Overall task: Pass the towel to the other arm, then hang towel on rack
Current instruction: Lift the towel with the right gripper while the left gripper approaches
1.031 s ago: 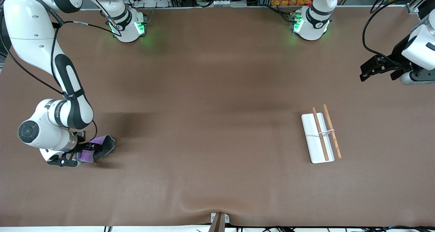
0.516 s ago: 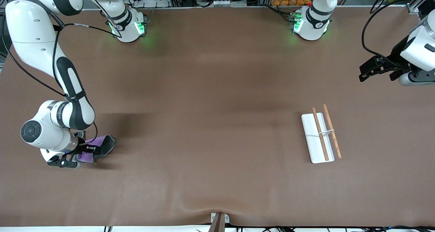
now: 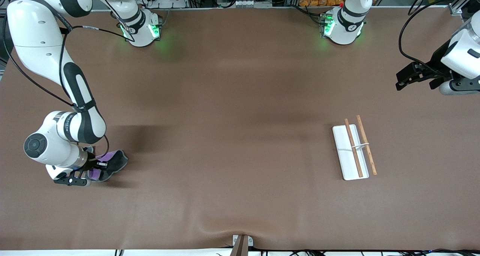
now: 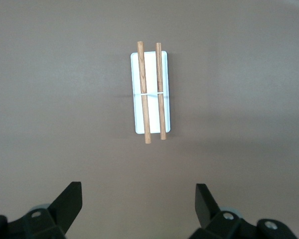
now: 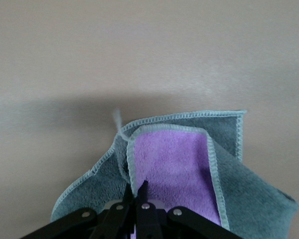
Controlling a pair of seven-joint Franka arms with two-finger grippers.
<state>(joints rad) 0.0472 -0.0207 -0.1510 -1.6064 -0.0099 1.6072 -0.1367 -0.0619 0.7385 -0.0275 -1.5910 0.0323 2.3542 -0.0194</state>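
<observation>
The towel [image 3: 112,164] lies crumpled on the brown table at the right arm's end, dark grey outside with a purple fold showing. My right gripper [image 3: 96,166] is low on it and shut on the towel; in the right wrist view its closed fingertips [image 5: 137,191] pinch the pale hem where the purple face [image 5: 177,164] meets the grey. The rack [image 3: 352,148], a flat white base with two wooden rods, lies toward the left arm's end and is centred in the left wrist view [image 4: 150,92]. My left gripper [image 3: 407,77] waits open in the air near the table's end, its fingers [image 4: 70,199] wide apart.
The two arm bases [image 3: 142,29] [image 3: 341,27] stand along the table's edge farthest from the front camera. A small bracket [image 3: 242,243] sits at the edge nearest that camera. Bare brown table surface lies between towel and rack.
The right gripper's fingers have closed on the towel, bunching its purple fold together. The left arm has barely moved.
</observation>
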